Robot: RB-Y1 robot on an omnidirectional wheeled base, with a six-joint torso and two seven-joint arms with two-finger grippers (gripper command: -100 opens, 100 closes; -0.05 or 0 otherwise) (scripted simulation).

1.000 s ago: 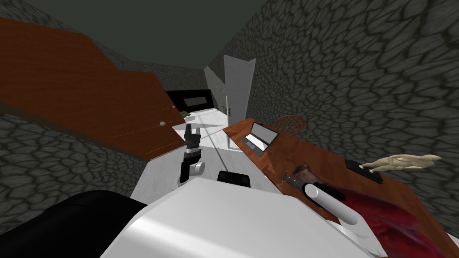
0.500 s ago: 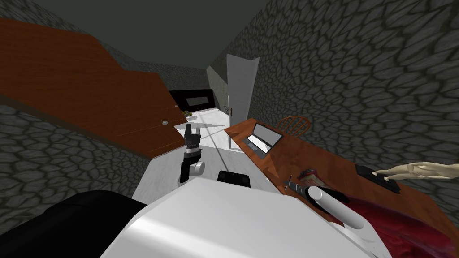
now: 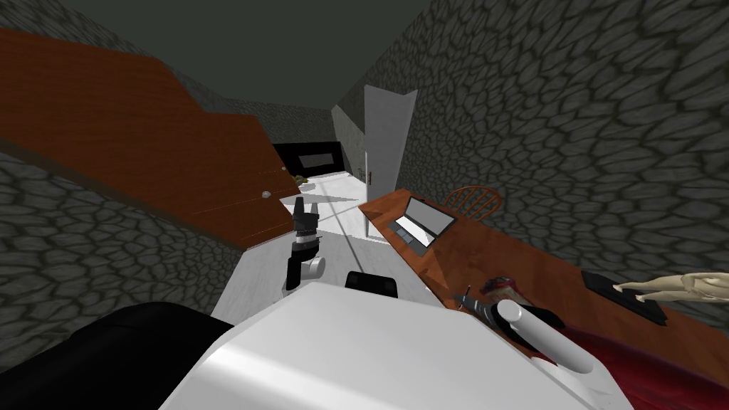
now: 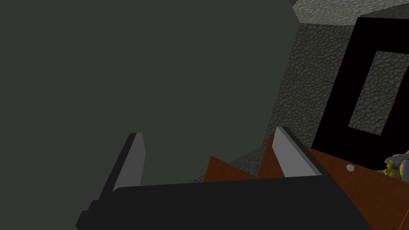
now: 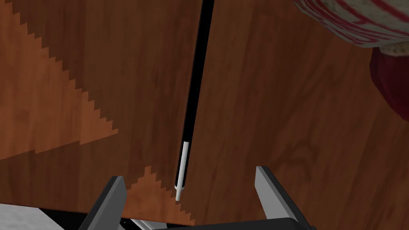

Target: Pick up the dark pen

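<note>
A thin black pen (image 5: 195,92) with a white clip and tip lies flat on the brown wooden desk (image 5: 279,119). My right gripper (image 5: 191,187) hovers over the pen's tip end, open, one finger on each side and neither touching it. In the head view the right gripper (image 3: 467,295) reaches over the desk's (image 3: 541,277) near edge, and the pen is too small to make out. My left gripper (image 3: 305,208) is held up over the white floor, open and empty, as the left wrist view (image 4: 207,159) confirms.
On the desk are an open laptop (image 3: 421,222), a red-and-white cloth (image 5: 359,20) close by the right gripper (image 3: 502,287), a flat black item (image 3: 623,295) and a pale figurine (image 3: 683,285). A round wooden chair (image 3: 475,201) stands behind the desk. A brown cabinet (image 3: 178,171) lines the left.
The whole head view has shifted: the desk, the laptop and the figurine have slid right and down, so my base or head has turned. My right arm sits a little lower over the desk.
</note>
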